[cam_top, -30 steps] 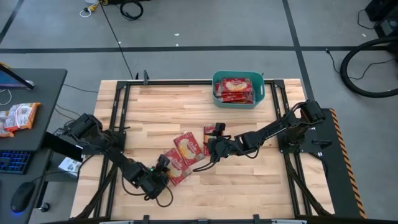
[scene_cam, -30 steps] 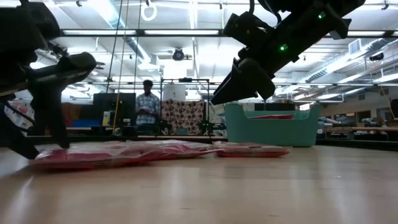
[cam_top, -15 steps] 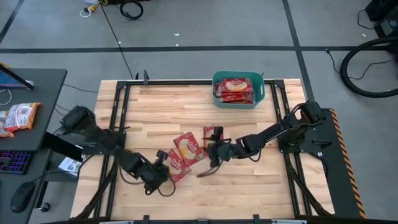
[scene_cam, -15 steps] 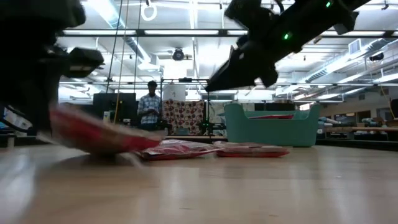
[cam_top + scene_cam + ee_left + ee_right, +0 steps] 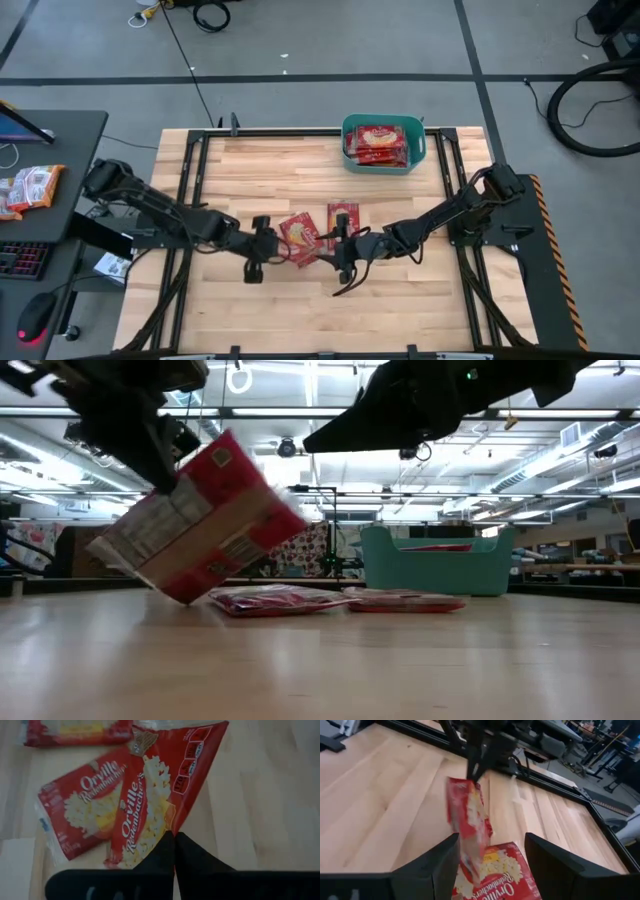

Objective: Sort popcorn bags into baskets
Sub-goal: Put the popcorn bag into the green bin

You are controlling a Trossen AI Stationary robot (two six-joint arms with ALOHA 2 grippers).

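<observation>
My left gripper [image 5: 270, 246] is shut on one red popcorn bag [image 5: 200, 520], which hangs tilted over the table's middle and also shows in the right wrist view [image 5: 467, 815]. Two more popcorn bags [image 5: 302, 240] [image 5: 342, 222] lie flat on the wood beside it. My right gripper [image 5: 492, 865] stands open just right of them, pointing at the hanging bag, with nothing between its fingers. The teal basket [image 5: 420, 150] at the far edge holds several red bags. My left gripper pinches the bag's long edge [image 5: 169, 826], toward one end, between its two shut fingers. The fingers come slanting down from the table's left. The bag hangs tilted below them, printed back facing the near side, its lowest corner [image 5: 185, 600] close over the table.
Black frame rails [image 5: 190, 190] run along the table's left, right and far sides. A desk [image 5: 40, 200] with packets, keyboard and mouse stands left of the table. Bare wood [image 5: 400, 310] lies toward the near edge.
My left gripper has shut on a bag that lay flat near the front, then risen and swung toward the far edge and the table's middle. The bag has come up off the wood and now hangs tilted. My right gripper has shifted a little toward the near edge.
</observation>
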